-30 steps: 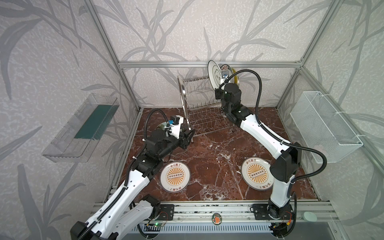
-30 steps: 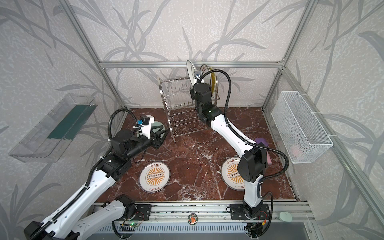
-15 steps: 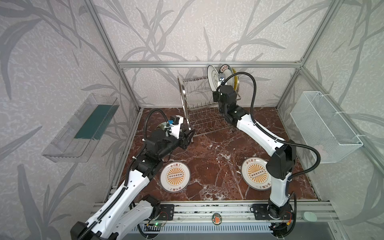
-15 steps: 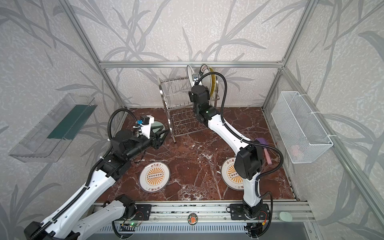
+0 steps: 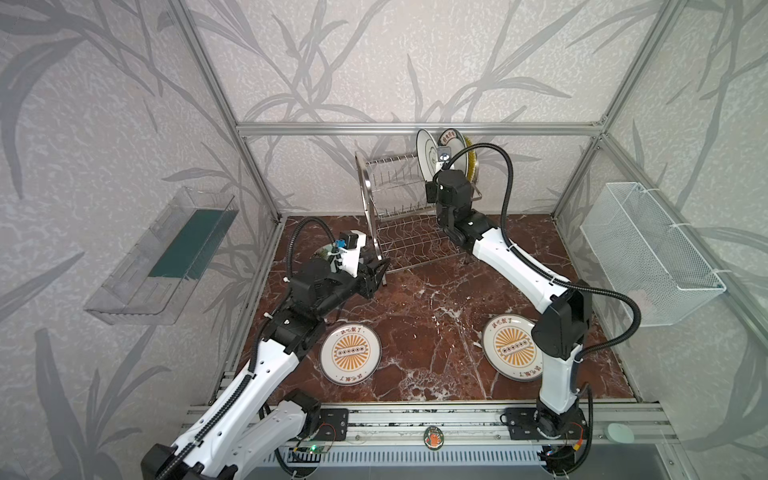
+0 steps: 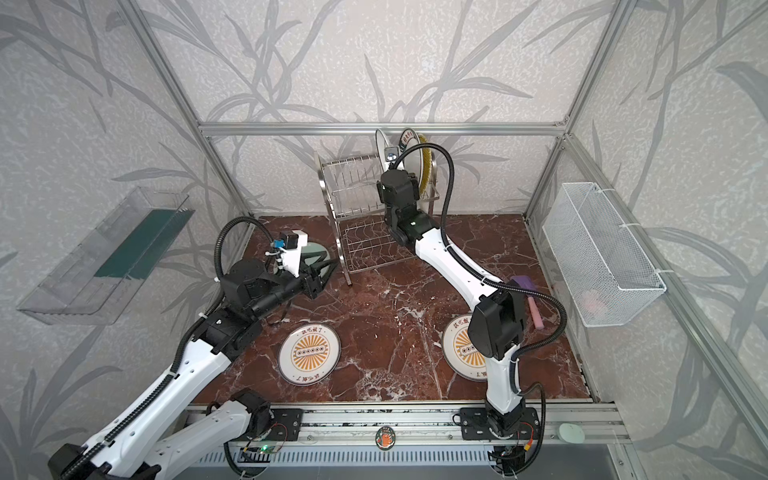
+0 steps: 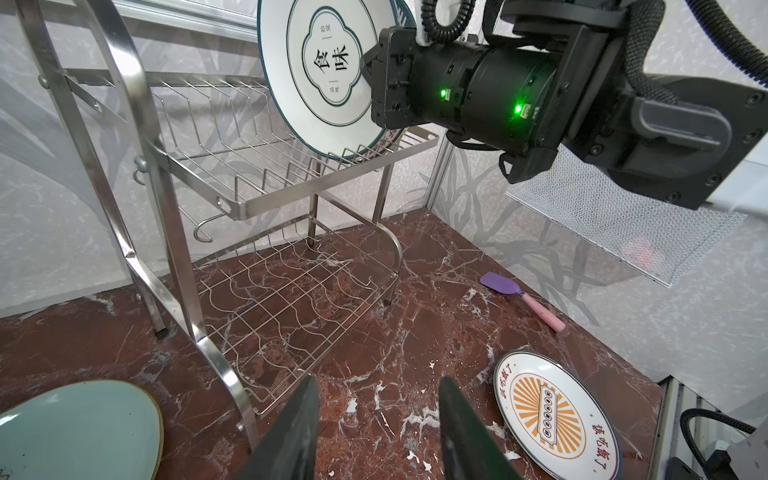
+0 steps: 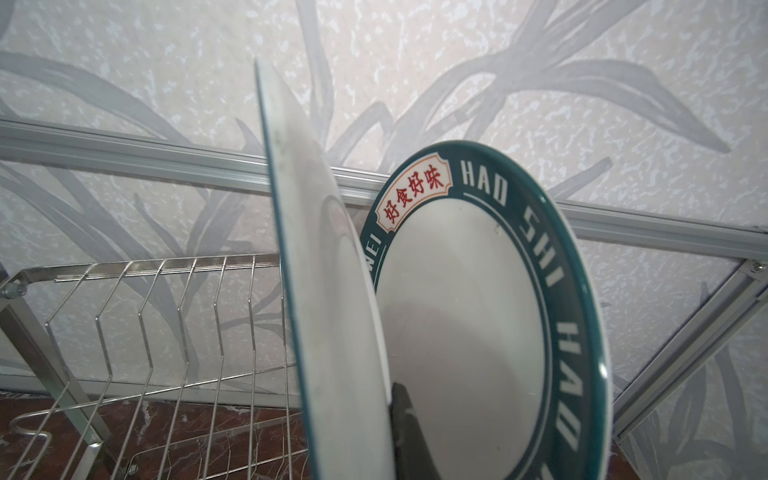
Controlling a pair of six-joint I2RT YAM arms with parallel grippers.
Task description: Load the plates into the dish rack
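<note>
Marble, red-brown and veined, makes the tabletop [image 5: 436, 324], and leaf-patterned panels wall it in. We see the rack [image 5: 399, 216] standing at the middle of the far edge, with three plates on edge at the right end of its top tier. The motif plate [image 7: 316, 83] is the leftmost of the three, tilted, with its lower rim down among the prongs. The right hand [image 7: 368, 62] is pinching that plate by the rim, and we can make out one dark finger [image 8: 401, 399] against its back. Just behind it stands the green-rimmed plate [image 8: 478, 311], and beyond that the yellow plate [image 5: 471, 160].

We find the celadon plate [image 6: 318, 251] lying flat near the left edge, just beside the rack's front left leg. The left hand [image 6: 326, 266] hovers close by it, its fingers [image 7: 299, 424] spread apart and empty, pointing toward the rack.

Toward the near edge lie two more: the left sunburst plate [image 5: 350, 358] nearer the left corner and the right sunburst plate [image 5: 509, 348] nearer the right corner, partly hidden by the right arm. A spatula [image 7: 521, 297] lies near the right edge. A clear tray [image 5: 166, 249] hangs on the left wall and a mesh basket [image 5: 648, 249] on the right wall.
</note>
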